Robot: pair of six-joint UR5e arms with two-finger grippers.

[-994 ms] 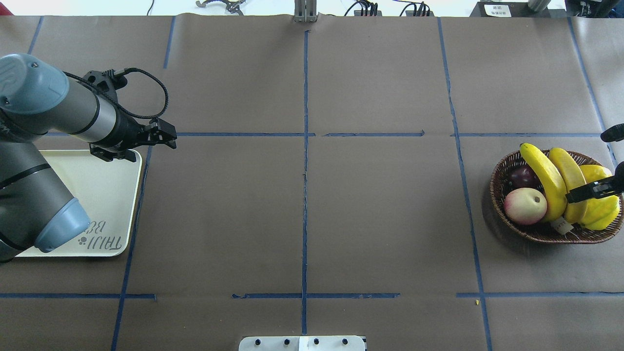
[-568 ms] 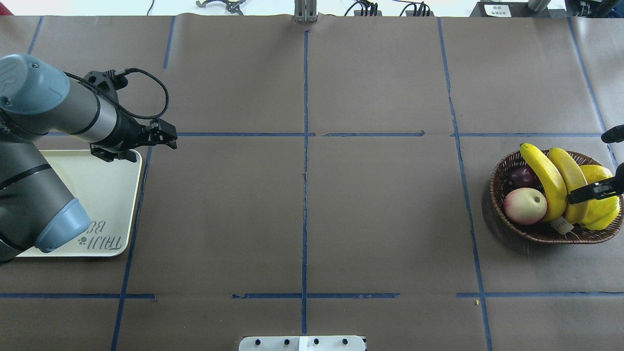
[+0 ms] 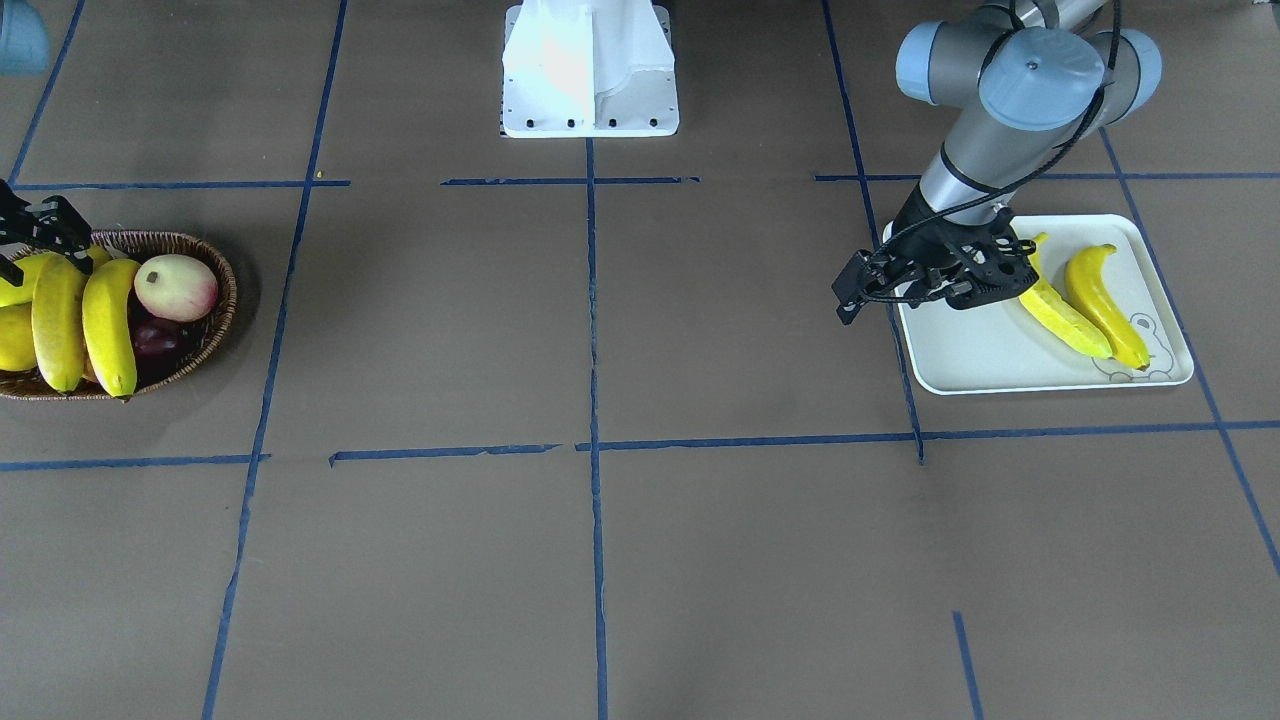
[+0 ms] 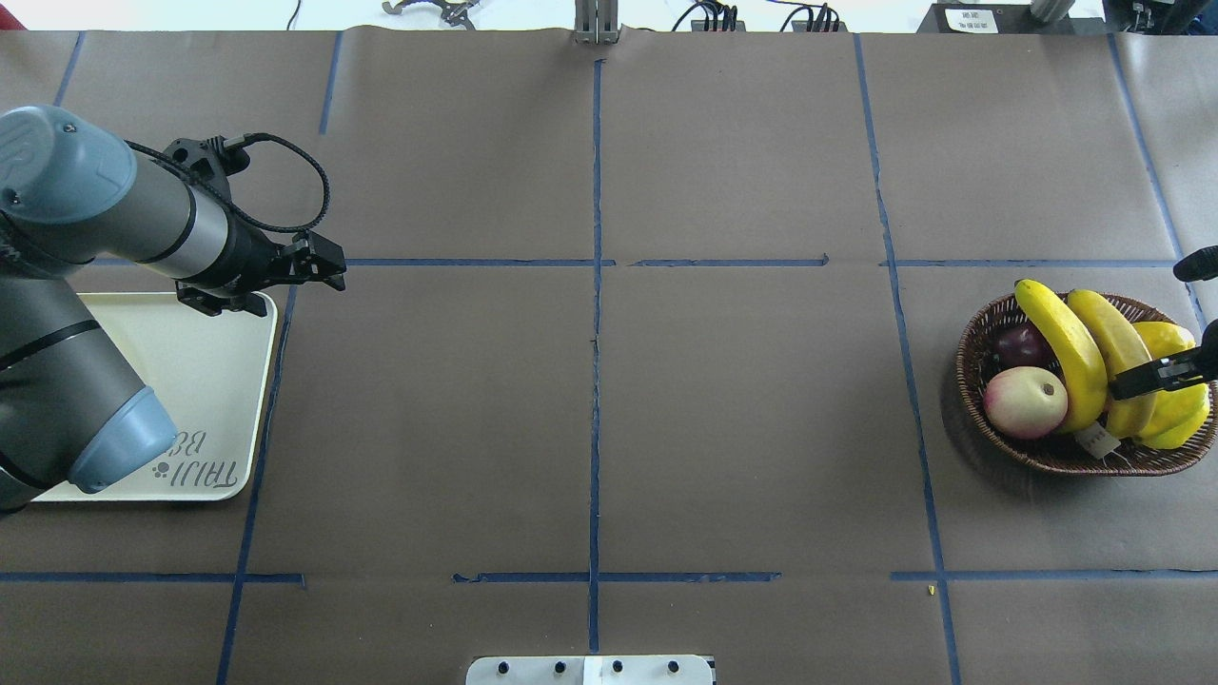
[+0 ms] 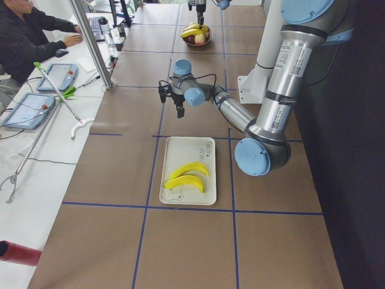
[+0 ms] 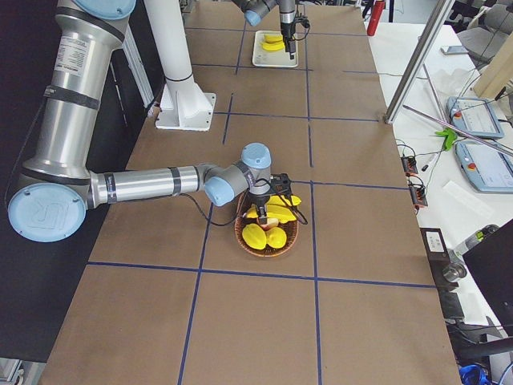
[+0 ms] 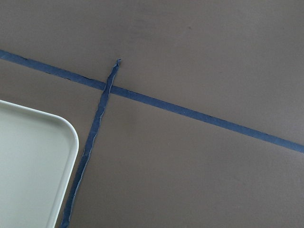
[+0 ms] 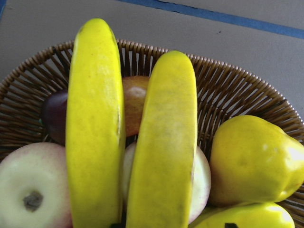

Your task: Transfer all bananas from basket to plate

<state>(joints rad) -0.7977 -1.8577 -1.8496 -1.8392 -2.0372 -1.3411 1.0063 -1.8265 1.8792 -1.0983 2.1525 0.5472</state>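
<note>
The wicker basket point(image 4: 969, 357) stands at the table's right end. Two bananas point(image 4: 1063, 354) point(image 4: 1102, 333) lie side by side across its other fruit. My right gripper point(image 4: 1156, 374) is low over the second banana point(image 8: 164, 142), open, with dark fingertips point(image 8: 231, 225) just showing at the bottom of the right wrist view. The off-white plate point(image 3: 1000, 350) at the left end holds two bananas point(image 3: 1062, 312) point(image 3: 1105, 298); in the overhead view my left arm hides them. My left gripper point(image 4: 328, 266) hangs just past the plate's far corner point(image 7: 57, 137), open and with nothing in it.
The basket also holds a pink-and-cream fruit point(image 4: 1025, 401), a dark purple plum-like fruit point(image 4: 1020, 344) and yellow pear-like fruits point(image 4: 1178, 411). The white robot base point(image 3: 590, 70) stands at the table's middle edge. A person sits at a side desk point(image 5: 27, 36) with tablets.
My right gripper has barely moved over the basket, and the banana under it has shifted slightly. The left arm has stayed still.
</note>
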